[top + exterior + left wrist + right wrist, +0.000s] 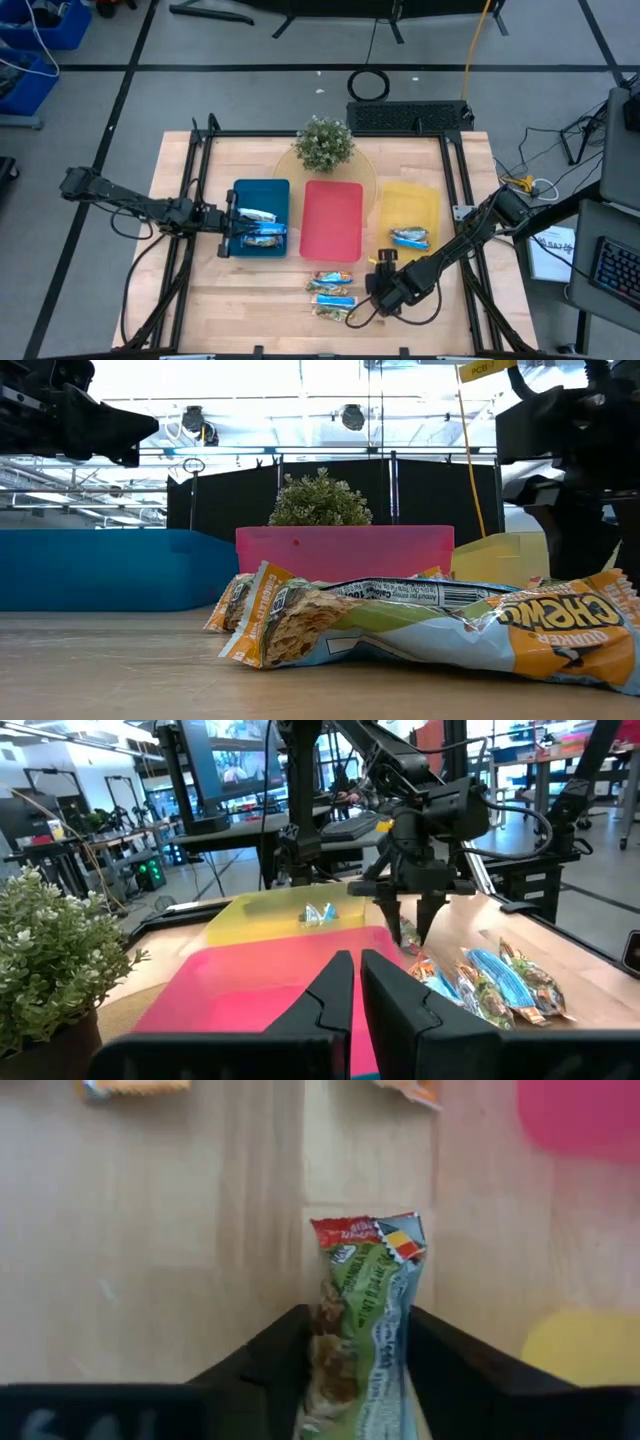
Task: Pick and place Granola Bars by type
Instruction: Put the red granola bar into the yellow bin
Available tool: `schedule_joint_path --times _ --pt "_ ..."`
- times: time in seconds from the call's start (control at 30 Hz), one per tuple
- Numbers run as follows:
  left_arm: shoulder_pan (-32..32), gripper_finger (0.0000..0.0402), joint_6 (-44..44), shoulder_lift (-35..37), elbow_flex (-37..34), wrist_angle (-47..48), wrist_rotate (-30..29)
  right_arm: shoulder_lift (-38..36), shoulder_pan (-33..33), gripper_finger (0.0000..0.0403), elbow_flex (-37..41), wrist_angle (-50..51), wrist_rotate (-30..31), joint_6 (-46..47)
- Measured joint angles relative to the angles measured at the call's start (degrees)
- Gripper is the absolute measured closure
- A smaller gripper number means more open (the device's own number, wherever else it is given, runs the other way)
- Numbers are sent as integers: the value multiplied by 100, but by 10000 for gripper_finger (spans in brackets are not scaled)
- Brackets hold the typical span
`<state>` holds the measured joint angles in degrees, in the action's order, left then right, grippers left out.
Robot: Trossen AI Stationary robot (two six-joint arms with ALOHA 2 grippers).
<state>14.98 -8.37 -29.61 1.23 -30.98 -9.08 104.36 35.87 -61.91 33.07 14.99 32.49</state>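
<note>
My right gripper stands at the table's near right, next to a cluster of loose granola bars, and is closing on a green-and-blue wrapped bar. Three bars lie flat in the blue tray. Two more bars lie in the yellow tray. My left gripper hovers over the blue tray's left part. Its fingers are shut, with nothing between them. The low view shows the loose bars lying on the wood. My right gripper has the green-and-blue bar between its two fingers, one on each long side. The fingers point down and lie along the bar. The bar's red-printed end sticks out past the fingertips along the table. Whether that end touches the wood, I cannot tell.
The red tray sits between the blue and yellow trays. A potted plant stands behind it at the far edge. Black frame rails run along the table's left and right sides. Bare wood lies at the near left.
</note>
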Motion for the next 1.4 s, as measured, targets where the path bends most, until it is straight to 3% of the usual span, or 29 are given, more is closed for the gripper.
schedule_joint_path --times 0.3,0.47,0.6,0.73,0.93,1.13,1.4 --pt "0 371 119 0 0 -2 -2 -213 -32 374 26 -184 -59 -118" --pt "0 371 49 0 2 -4 -2 -924 -44 375 26 -201 53 -590" --pt "0 371 -23 0 2 -4 -2 -1797 -45 360 26 -193 732 -1114" --pt "0 371 -36 0 2 -7 -2 -2868 -45 373 232 -371 1350 -1810" --pt "0 371 -40 0 2 -5 -2 -4966 -65 379 1809 -1728 1555 -2702" --pt "0 371 -39 0 2 -4 -4 -7013 -396 370 3641 -2904 1983 -2878" --pt "0 371 -93 -2 2 -6 -7 -8427 -512 379 4888 -3724 1799 -3136"
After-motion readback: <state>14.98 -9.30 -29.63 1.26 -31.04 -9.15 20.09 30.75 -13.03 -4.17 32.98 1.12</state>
